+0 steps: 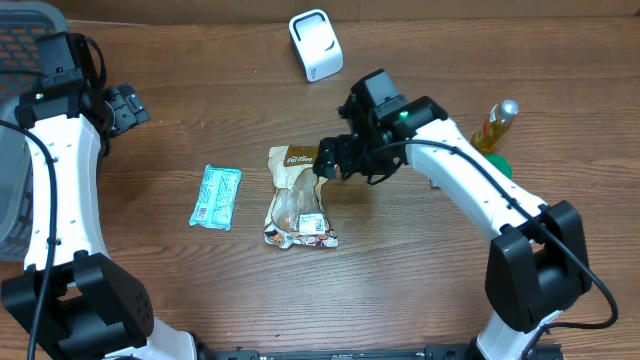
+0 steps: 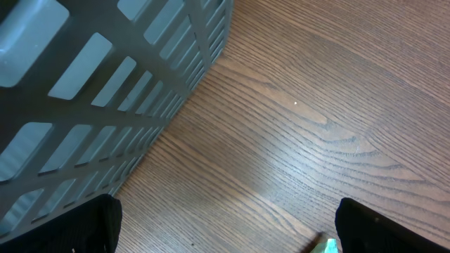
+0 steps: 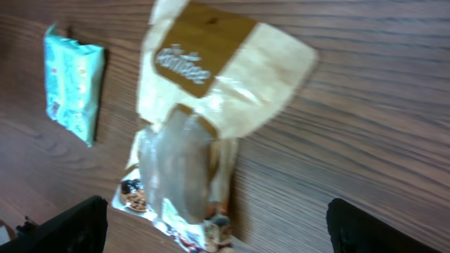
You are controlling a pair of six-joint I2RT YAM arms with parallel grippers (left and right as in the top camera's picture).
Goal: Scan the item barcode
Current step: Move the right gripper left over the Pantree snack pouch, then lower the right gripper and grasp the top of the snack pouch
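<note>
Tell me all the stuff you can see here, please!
scanner: one, white, top middle
snack bag: one, cream and brown, centre
packet: one, teal, left of the snack bag
bottle: one, yellow with silver cap, right side
green thing: one, green, beside the bottle, too hidden to name
basket: one, grey, far left
table: one, brown wood
left gripper: one, black, open, near the basket
right gripper: one, black, open, over the snack bag
</note>
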